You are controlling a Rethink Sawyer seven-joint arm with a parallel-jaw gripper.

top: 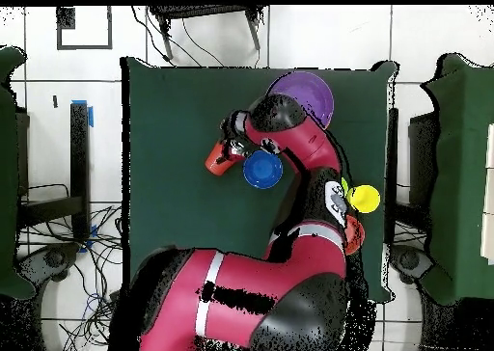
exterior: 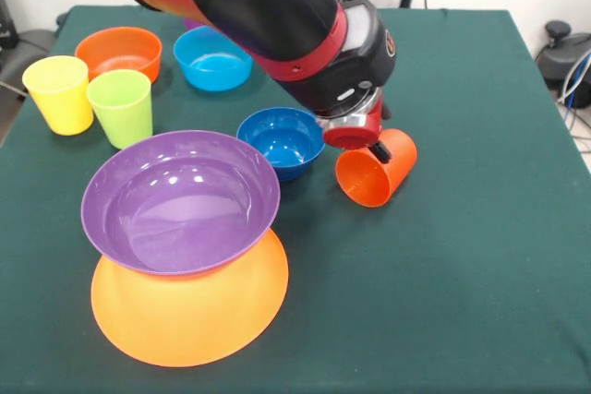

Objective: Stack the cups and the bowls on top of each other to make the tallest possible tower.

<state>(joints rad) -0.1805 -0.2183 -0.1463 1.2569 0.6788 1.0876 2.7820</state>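
Gripper point(exterior: 377, 147) is down at the orange-red cup point(exterior: 374, 173), just right of the dark blue bowl point(exterior: 282, 140) in the front view. One dark finger shows at the cup's rim, but can't tell if it's clamped or loose; the wrist hides the rest. Cup is tipped, mouth facing down-left toward the camera, and whether it's lifted or leaning on the table I can't say.

Using the dark blue bowl as the marker: purple bowl point(exterior: 180, 200) sits nearer the camera and to the left of it, stacked on the big yellow-orange plate point(exterior: 189, 306), which lies flat, so that's the tower base w/ 2 pieces so far. Light blue bowl point(exterior: 212, 57) is behind it, small orange bowl point(exterior: 118, 51) further left of that. Lime green cup point(exterior: 121, 106) and yellow cup point(exterior: 60, 92) stand upright, well left of it, side by side. Overhead view: the arm covers most of this.

Handling, my guess: cup is thin smooth plastic, v. light, stiff enough but glossy, so prob. slippery in metal fingers. Tapered wall means a side pinch could squirt it out; one finger inside and one outside the rim looks the safer hold. Being so light, it'll tip or skate if nudged. Purple bowl is curved and shiny inside, so the cup should go dead centre, or it'll slide.
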